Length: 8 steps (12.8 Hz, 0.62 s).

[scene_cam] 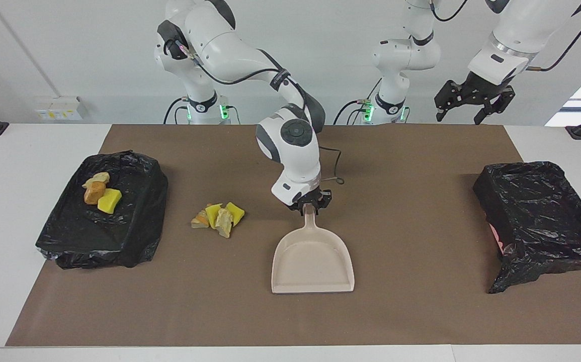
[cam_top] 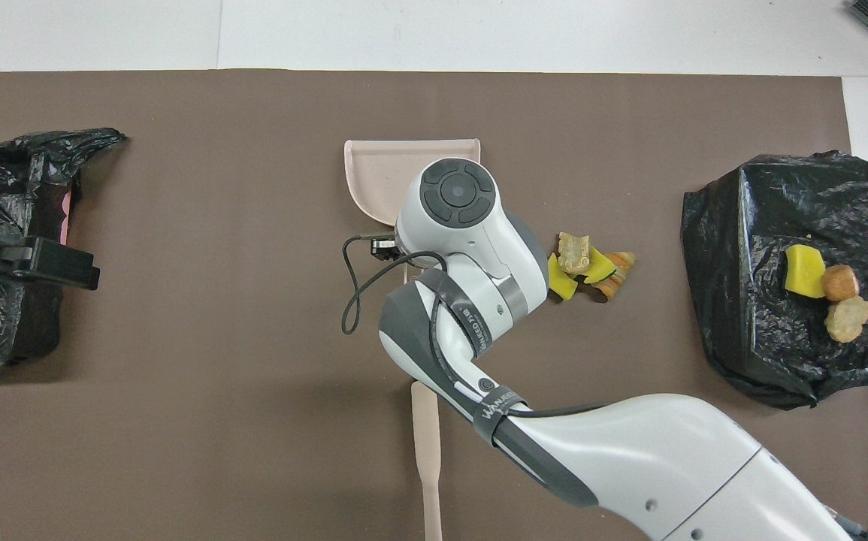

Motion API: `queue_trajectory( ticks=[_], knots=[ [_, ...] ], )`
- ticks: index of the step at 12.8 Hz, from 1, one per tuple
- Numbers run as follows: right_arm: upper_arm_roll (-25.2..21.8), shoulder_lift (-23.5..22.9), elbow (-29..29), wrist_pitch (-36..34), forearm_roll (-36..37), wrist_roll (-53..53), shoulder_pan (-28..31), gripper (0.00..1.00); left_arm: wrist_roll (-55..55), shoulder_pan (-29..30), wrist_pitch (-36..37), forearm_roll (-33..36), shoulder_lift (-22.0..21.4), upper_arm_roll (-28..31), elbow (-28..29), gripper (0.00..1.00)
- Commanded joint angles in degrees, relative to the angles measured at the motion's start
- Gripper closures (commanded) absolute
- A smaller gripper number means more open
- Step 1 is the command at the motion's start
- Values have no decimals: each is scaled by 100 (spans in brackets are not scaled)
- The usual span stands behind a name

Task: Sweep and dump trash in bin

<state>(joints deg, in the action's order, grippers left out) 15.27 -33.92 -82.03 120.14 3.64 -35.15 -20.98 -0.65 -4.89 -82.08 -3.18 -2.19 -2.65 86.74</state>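
Nearest the robots, a beige stick (cam_top: 426, 443) lies on the mat (scene_cam: 421, 311). The left gripper (scene_cam: 473, 108) waits raised at its own end, fingers apart. The right gripper (scene_cam: 310, 205) is down at the dustpan (scene_cam: 313, 261) handle tip; grip cannot be told. Four trash lumps (scene_cam: 218, 217) sit piled on the mat, near the handle toward the right arm's end. Three more lumps (scene_cam: 100, 191) lie in that end's bin (scene_cam: 94, 234). The second bin (scene_cam: 536, 211) is at the left arm's end. The pan mouth lies farthest out.

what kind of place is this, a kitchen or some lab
Most likely a robot lab: two white robot arms at a bare table, with a brown mat laid out for a staged dustpan cleanup.
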Motion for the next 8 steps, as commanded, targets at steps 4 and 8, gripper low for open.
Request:
queue_trajectory(
  ticks=[4,8],
  knots=[
    [63,1219,-181,-2105,-504,604,181,0,3,5,-211,37,-44,-25,44,0],
    [90,2343,-1136,-2987,-783,782,59,0,-32,-336,-816,46,279,-25,1,0]
  ],
)
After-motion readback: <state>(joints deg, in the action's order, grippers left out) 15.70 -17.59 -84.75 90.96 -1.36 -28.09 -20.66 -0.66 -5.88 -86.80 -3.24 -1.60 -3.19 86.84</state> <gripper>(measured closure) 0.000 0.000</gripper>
